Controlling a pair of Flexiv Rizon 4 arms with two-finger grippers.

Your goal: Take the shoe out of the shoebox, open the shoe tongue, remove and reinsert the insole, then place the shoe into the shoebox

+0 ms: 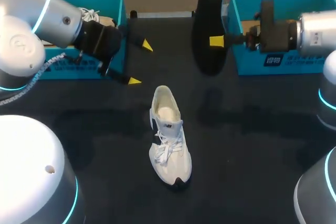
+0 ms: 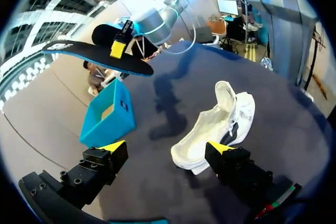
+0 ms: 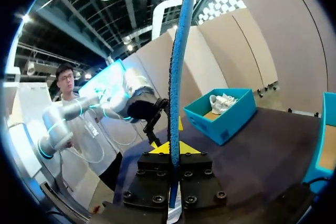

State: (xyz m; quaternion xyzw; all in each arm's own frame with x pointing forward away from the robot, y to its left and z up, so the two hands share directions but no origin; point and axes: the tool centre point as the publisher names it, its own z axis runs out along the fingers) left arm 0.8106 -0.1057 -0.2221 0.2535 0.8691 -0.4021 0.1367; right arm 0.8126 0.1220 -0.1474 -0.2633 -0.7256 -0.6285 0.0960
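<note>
Right gripper (image 1: pixel 216 41): pinches the black insole (image 1: pixel 208 19) from both sides, holds it aloft beyond the white shoe (image 1: pixel 169 140) (lies on the table (image 1: pixel 252 145)). Left gripper (image 1: pixel 140 63): gapes wide, empty, beyond and left of the shoe's heel.

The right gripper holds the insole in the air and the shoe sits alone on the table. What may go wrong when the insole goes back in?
1. Nothing steadies the shoe: the left gripper is open and away from it, so it may slide or tip when pushed.
2. The right gripper pinches the insole at one spot only, so the long insole may swing or slip.
</note>
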